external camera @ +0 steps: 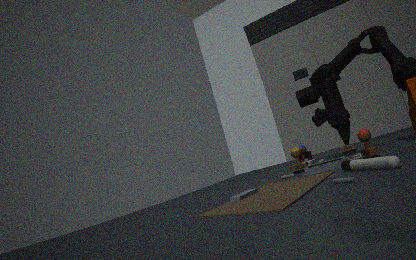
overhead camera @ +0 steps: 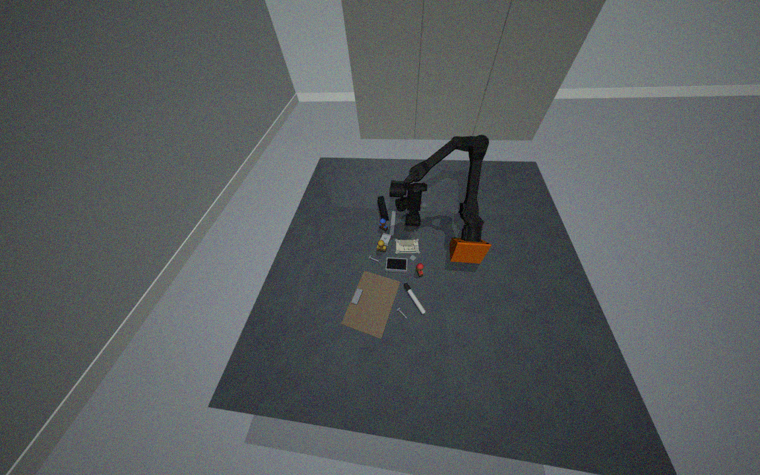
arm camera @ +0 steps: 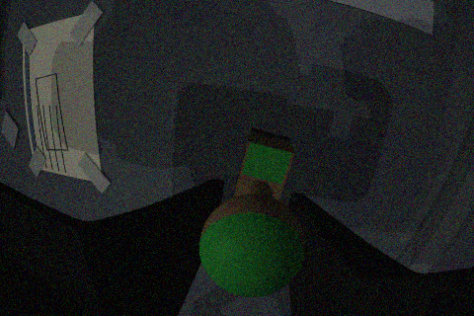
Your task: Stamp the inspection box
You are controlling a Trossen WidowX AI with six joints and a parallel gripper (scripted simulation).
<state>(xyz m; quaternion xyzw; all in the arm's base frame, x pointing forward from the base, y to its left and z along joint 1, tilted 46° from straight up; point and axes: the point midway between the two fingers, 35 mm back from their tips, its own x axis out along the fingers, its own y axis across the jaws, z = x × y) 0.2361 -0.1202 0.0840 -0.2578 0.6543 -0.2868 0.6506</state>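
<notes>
The black ink pad [overhead camera: 396, 264] [external camera: 319, 166] sits near the white card [overhead camera: 408, 246] [external camera: 355, 156] [arm camera: 79, 84]. The card's box has printed lines but no PASS mark that I can see. Next comes the PASS stamp [external camera: 348, 148] [arm camera: 252, 254], upright and looking to be on the desk [overhead camera: 489, 354] [external camera: 364, 226] [arm camera: 138, 128]. The pincer [overhead camera: 412, 220] [external camera: 347, 144] [arm camera: 256, 197] is squeezing it. It should be light, hard and not easy to break. The round green top might be slippery and roll, so hold the neck under the ball and keep it straight. The red stamp [overhead camera: 419, 268] [external camera: 364, 136] can stay put.

Matte black arm [overhead camera: 474, 177] [external camera: 343, 61], cylindrical housing, tapered fingers
</notes>
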